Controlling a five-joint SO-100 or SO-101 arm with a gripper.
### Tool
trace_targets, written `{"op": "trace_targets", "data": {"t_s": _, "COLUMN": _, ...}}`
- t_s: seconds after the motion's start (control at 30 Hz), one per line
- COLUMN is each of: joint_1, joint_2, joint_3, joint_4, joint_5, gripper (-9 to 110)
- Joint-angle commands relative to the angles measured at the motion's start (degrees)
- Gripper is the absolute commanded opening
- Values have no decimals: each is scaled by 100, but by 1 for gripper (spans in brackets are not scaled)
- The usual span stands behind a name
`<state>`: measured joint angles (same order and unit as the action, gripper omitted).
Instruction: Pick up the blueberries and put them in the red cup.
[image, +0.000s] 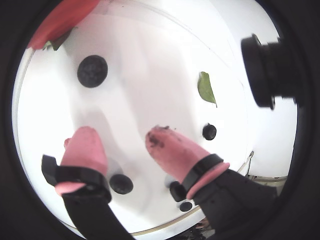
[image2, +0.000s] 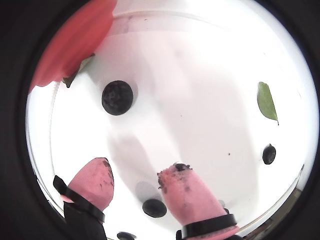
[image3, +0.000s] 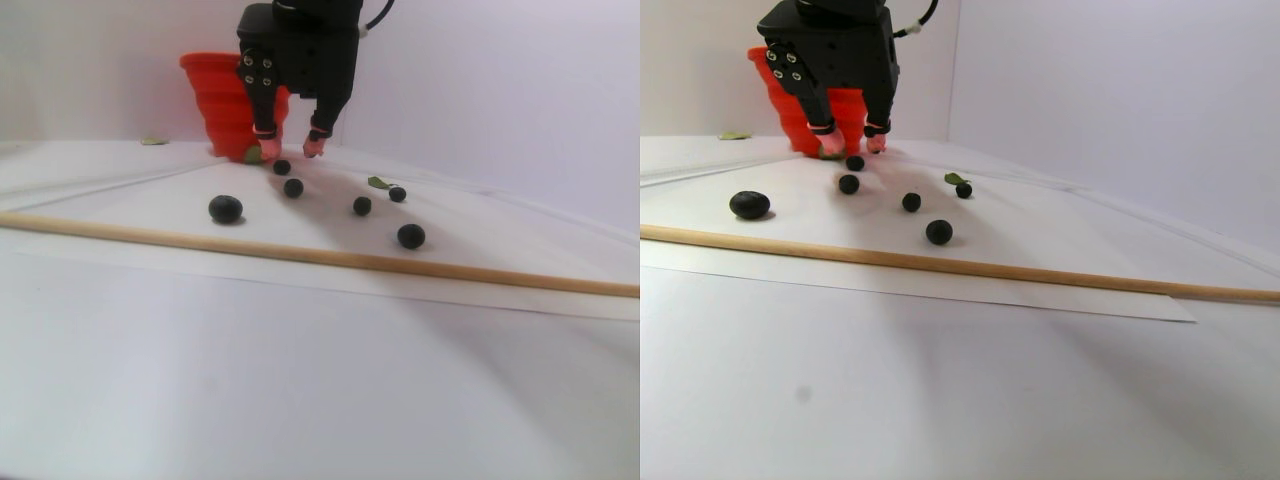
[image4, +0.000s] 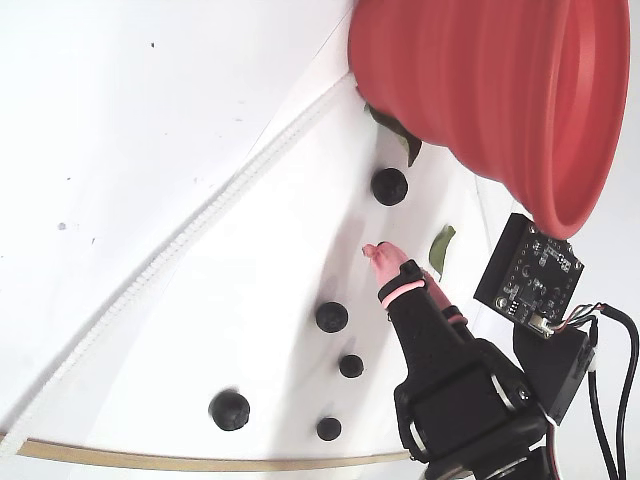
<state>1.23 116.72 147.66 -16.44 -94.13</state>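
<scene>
The end effector (image2: 135, 182), pink tips spread apart and empty, hovers low over the white bench (image2: 200, 100). The nearest of the blueberries (image2: 117, 97) lies ahead of it, slightly toward the view's left, before the red cup (image2: 75, 42).

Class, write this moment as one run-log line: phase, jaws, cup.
phase: approaching blueberries | gripper: jaws open, empty, low over white sheet | red cup: upright behind gripper, contents unseen

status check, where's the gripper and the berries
Gripper open, empty, fingers low over sheet. Blueberries loose, none held. Red cup close behind. Nothing blocking.
</scene>
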Motion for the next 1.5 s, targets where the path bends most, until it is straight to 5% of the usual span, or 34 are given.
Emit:
{"op": "trace_targets", "data": {"t_s": 0.0, "joint_1": -35, "joint_2": -53, "joint_3": -439, "joint_4": -211, "joint_5": 53, "gripper": 19}}
{"op": "trace_targets", "data": {"t_s": 1.47, "joint_1": -255, "joint_2": -1415, "joint_3": -1195, "joint_4": -1169, "joint_5": 316, "gripper": 19}}
